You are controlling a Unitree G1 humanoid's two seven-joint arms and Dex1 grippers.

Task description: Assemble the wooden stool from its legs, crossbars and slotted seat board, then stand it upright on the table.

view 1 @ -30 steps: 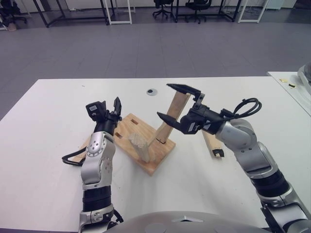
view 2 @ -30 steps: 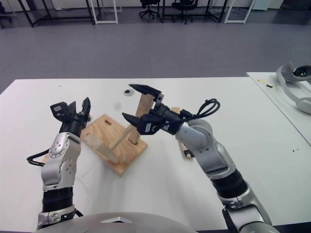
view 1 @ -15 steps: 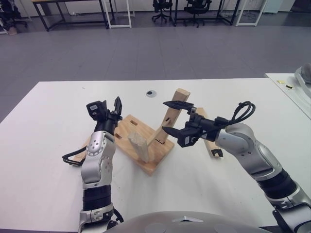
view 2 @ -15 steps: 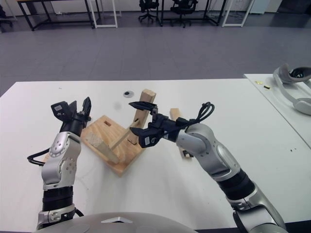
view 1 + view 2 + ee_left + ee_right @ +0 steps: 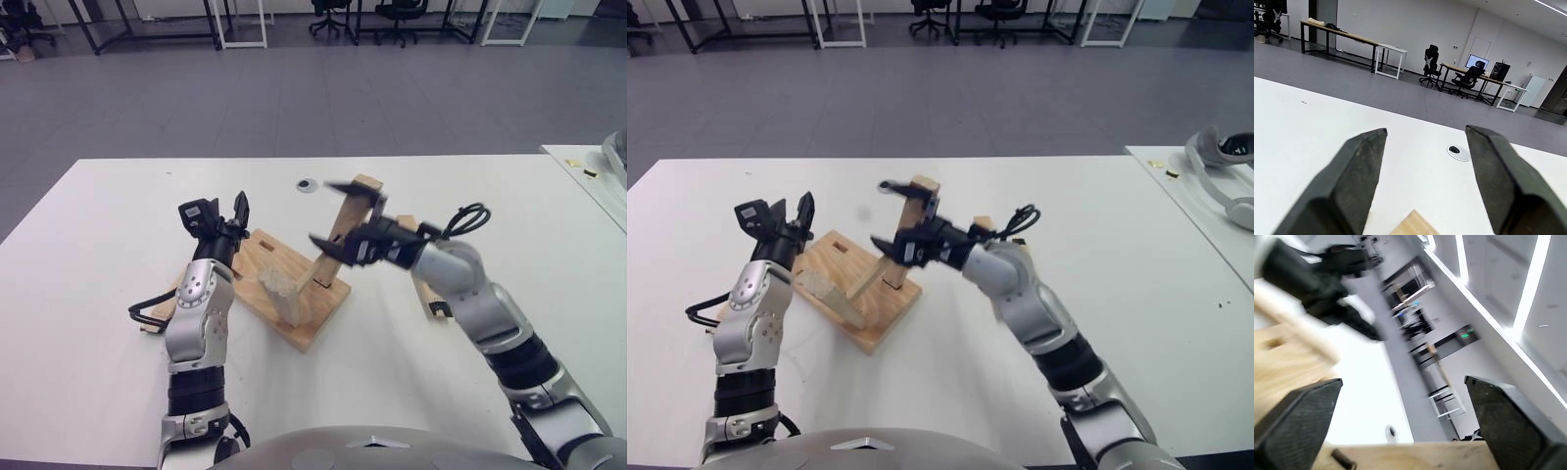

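Jaws spread, both arms, nothing held.
I had right jaws either side of the leaning leg (image 5: 331, 262) rising from the seat board (image 5: 312, 311); left jaws farther off.

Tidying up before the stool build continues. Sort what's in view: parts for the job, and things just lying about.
For the job: slotted seat board; upright leg standing in it; second leg on the board; loose wooden piece to its right; another wooden piece to its left.

Lying about: cable grommet in the table; headset on the side table.
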